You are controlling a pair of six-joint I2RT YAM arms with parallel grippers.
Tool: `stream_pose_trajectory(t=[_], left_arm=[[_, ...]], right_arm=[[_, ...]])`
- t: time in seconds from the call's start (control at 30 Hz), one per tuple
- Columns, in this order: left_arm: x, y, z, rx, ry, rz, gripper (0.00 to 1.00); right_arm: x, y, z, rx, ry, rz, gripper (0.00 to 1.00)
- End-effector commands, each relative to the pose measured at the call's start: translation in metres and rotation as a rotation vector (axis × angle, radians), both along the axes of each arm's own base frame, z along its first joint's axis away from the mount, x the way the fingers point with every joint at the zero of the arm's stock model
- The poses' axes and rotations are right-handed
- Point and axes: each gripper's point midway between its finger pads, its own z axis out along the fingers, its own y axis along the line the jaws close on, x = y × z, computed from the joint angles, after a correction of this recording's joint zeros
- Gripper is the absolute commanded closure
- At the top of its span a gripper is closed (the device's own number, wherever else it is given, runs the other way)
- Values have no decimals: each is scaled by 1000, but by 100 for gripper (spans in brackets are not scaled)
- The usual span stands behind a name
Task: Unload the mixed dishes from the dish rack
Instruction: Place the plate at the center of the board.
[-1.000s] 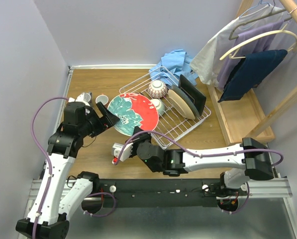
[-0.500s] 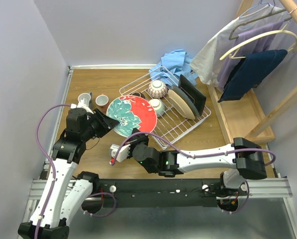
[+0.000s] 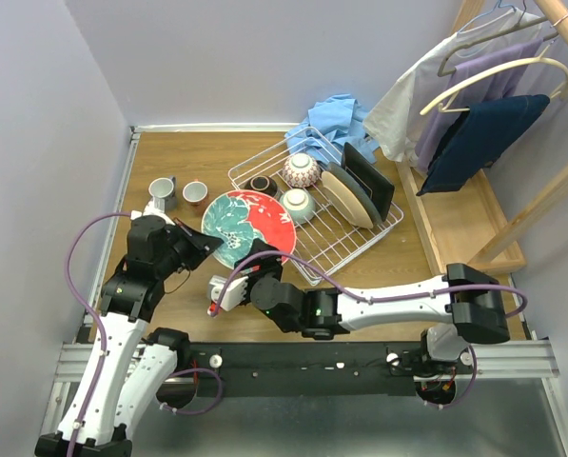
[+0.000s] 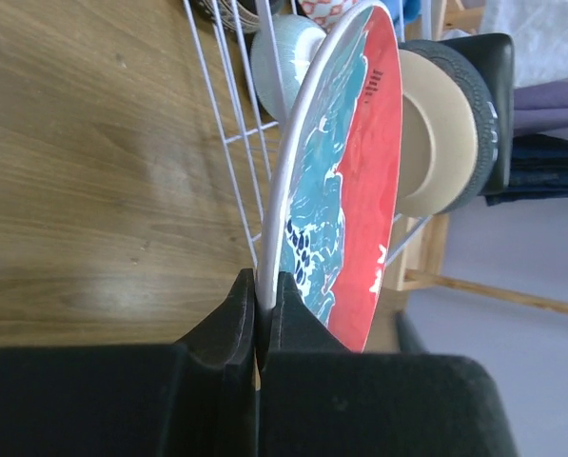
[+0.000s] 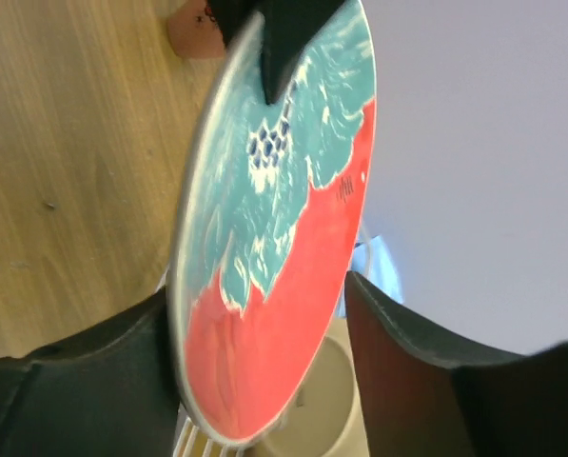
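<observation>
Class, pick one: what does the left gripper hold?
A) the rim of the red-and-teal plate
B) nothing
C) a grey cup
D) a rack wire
A: in the left wrist view the left gripper is clamped on the pale rim of the plate.

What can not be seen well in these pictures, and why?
Top view: fingertips of the right gripper, too small and dark.
Left wrist view: black square plate, mostly behind a beige round plate.
Right wrist view: white wire dish rack, cut by bottom edge, behind round red and teal ceramic plate.
</observation>
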Motion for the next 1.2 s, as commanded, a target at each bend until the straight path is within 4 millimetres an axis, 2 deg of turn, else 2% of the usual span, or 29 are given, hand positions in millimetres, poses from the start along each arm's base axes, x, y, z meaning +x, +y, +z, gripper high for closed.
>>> stream_pose_trajectory(t=[0.0, 0.03, 0.17, 0.2, 0.4, 0.6, 0.67, 0.77, 0.8, 0.83, 0.87, 0.9, 0.93, 0.97, 1.03, 1.17], left_arm=[[11, 16, 23, 39, -123, 88, 100], [11, 19, 24, 41, -131, 105, 100], [13, 32, 29, 69, -140, 176, 100], [16, 40, 29, 89, -142, 217, 100], [21, 66, 30, 156, -140, 345, 100], [30, 84, 16, 167, -90, 434, 100], [30, 95, 15, 168, -94, 490, 100], [28, 112, 7, 187, -81, 559, 100], [28, 117, 6, 192, -80, 573, 100], [28, 121, 3, 208, -75, 577, 100], [29, 132, 1, 213, -65, 619, 100], [30, 134, -5, 212, -48, 617, 100], [31, 138, -9, 209, -33, 625, 100], [32, 148, -13, 198, -22, 662, 100], [32, 152, -15, 164, -20, 673, 100], [29, 170, -37, 154, 22, 751, 100]], right_arm=[[-8, 0, 35, 149, 82, -1, 19], [-10, 0, 33, 151, 103, 8, 13], [-19, -9, 37, 221, 199, 16, 2], [-20, -14, 43, 239, 212, 20, 1], [-28, -36, 46, 309, 302, 6, 0], [-29, -58, 58, 399, 375, -18, 0], [-30, -64, 63, 447, 408, -19, 0], [-26, -73, 59, 488, 479, -39, 0], [-17, -81, 56, 490, 498, -69, 0], [-16, -82, 52, 491, 532, -65, 0], [-13, -85, 49, 505, 563, -82, 0], [-3, -94, 46, 511, 576, -117, 0], [-2, -96, 44, 515, 601, -112, 0], [1, -100, 43, 529, 615, -123, 0], [8, -109, 45, 548, 626, -138, 0], [17, -123, 42, 568, 650, -176, 0]])
